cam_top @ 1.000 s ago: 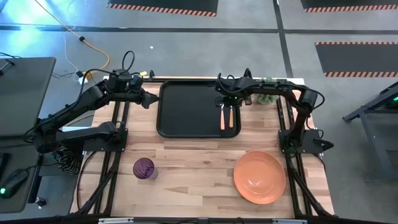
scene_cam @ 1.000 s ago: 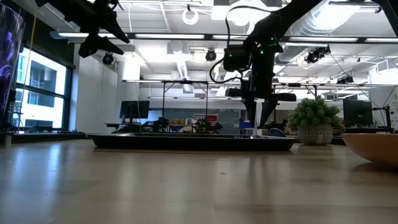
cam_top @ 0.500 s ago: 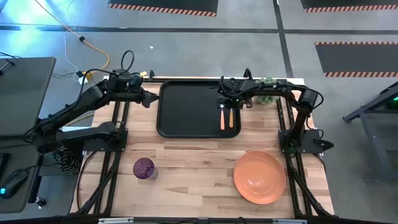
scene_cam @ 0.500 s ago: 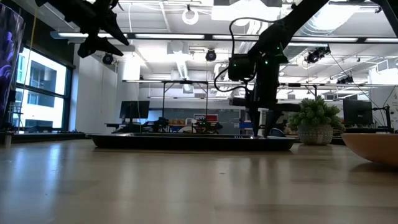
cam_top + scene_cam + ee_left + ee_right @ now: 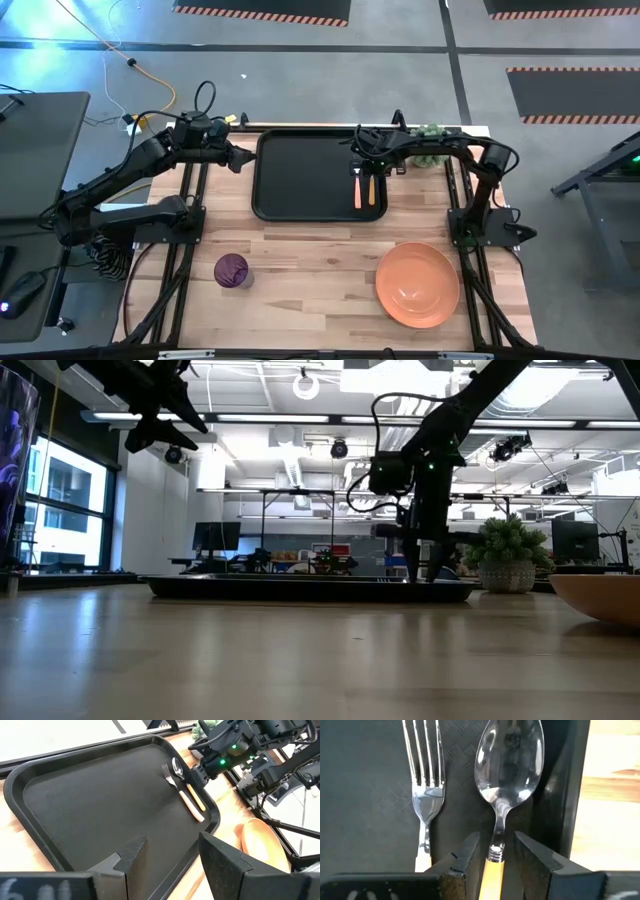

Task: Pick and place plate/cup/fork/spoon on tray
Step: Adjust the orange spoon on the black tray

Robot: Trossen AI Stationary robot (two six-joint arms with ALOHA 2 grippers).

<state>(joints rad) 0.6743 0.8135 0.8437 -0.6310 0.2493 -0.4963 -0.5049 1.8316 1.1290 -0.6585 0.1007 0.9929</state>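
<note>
You are lowering to grasp the spoon (image 5: 507, 765) on the tray (image 5: 300, 170); right gripper (image 5: 492, 851), jaws narrowly parted, straddling its neck; close on it next.

Fork (image 5: 173, 779) beside spoon (image 5: 188, 784) (touching?), inside black tray (image 5: 90, 805)

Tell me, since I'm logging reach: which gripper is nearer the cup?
Left. The left gripper hangs beside the tray's left edge, beyond the cup; the right gripper straddles the spoon, farther across.
</note>
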